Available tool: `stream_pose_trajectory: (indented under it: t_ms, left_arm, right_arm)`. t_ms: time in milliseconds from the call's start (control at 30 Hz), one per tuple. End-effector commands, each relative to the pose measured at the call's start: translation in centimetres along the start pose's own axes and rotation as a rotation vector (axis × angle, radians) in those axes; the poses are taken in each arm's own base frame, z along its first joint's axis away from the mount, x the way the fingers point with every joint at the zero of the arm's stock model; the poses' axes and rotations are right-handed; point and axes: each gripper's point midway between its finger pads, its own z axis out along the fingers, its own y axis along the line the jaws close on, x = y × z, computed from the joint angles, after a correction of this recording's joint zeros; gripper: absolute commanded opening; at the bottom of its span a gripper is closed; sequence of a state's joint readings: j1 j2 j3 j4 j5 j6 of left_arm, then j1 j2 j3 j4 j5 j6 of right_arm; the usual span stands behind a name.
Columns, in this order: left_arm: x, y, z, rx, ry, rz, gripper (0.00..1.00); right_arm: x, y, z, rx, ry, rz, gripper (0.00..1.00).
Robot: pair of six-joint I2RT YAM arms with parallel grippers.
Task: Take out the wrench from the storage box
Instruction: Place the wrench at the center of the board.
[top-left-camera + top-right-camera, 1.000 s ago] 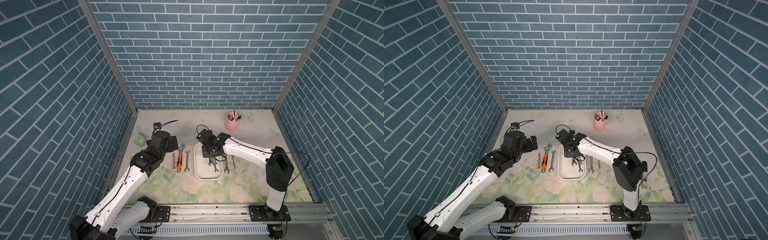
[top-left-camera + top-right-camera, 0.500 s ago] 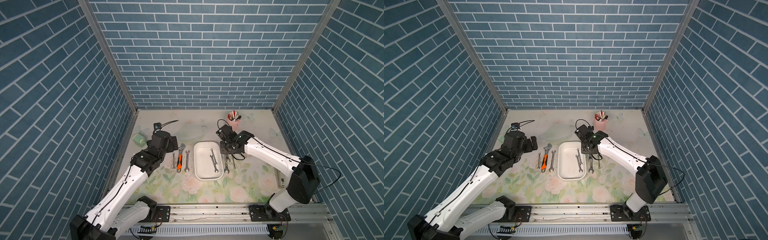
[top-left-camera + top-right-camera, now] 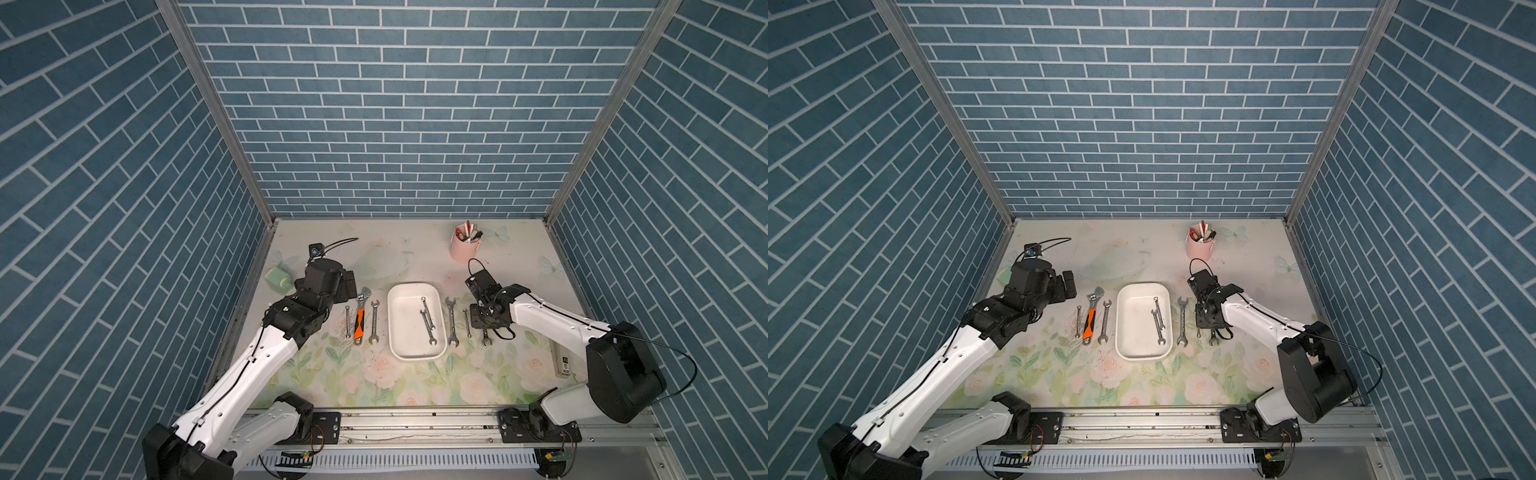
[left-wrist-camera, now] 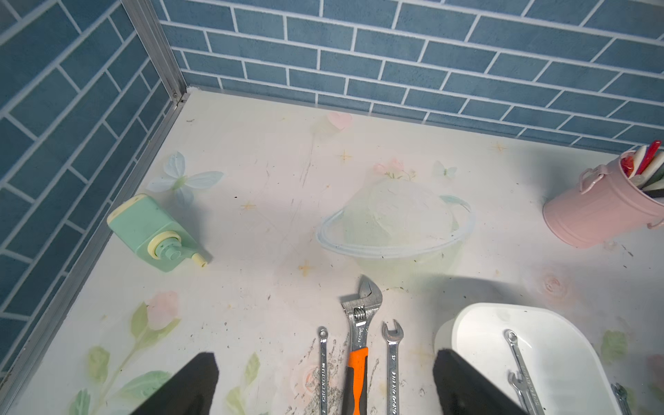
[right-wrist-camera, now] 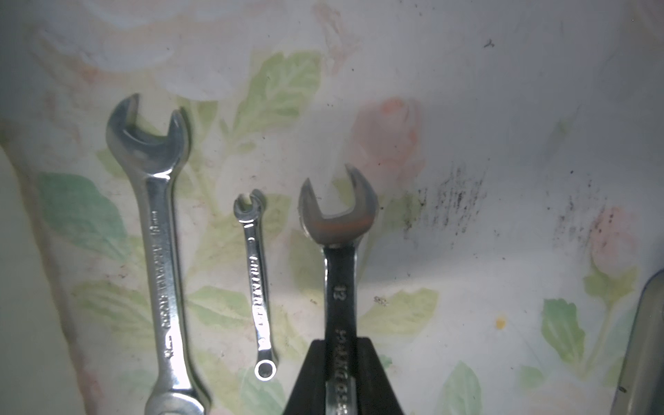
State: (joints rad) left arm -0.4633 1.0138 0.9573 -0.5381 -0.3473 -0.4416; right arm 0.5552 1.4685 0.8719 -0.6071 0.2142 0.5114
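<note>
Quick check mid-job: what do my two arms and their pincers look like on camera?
The left arm and right arm match: smooth white link shells, bulky black joint housings. A thin black cable runs along each, looping free beside the right arm. The left pincer and right pincer have matte black, wedge-shaped fingers.

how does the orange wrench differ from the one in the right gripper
The orange wrench has a coloured grip and adjustable jaw; the gripped wrench is bare steel with a fixed open end. The orange wrench lies free; the gripped wrench is clamped in the right gripper. Both are outside the storage box.
</note>
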Motion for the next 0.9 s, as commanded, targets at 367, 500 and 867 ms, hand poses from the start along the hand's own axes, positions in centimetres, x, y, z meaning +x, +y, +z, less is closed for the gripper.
stream_pose_trajectory:
  t_ms: [367,500,867]
  left_arm:
    - [1.1,-5.8,-0.5,0.113,0.02,-0.014,1.0]
    - [1.3,-7.7,-0.7,0.121,0.015,-0.022,0.99]
    - [1.3,-10.7,-1.4,0.175,0.031,-0.063,0.96]
  right_arm:
    - [-0.9,0.3,3.2,-0.06,-0.02,-0.039,0.2]
    - [-0.7,0.2,3.3,-0.06,-0.016,-0.039,0.28]
    - [-1.3,-0.4,-0.2,-0.069,-0.037,0.008,0.5]
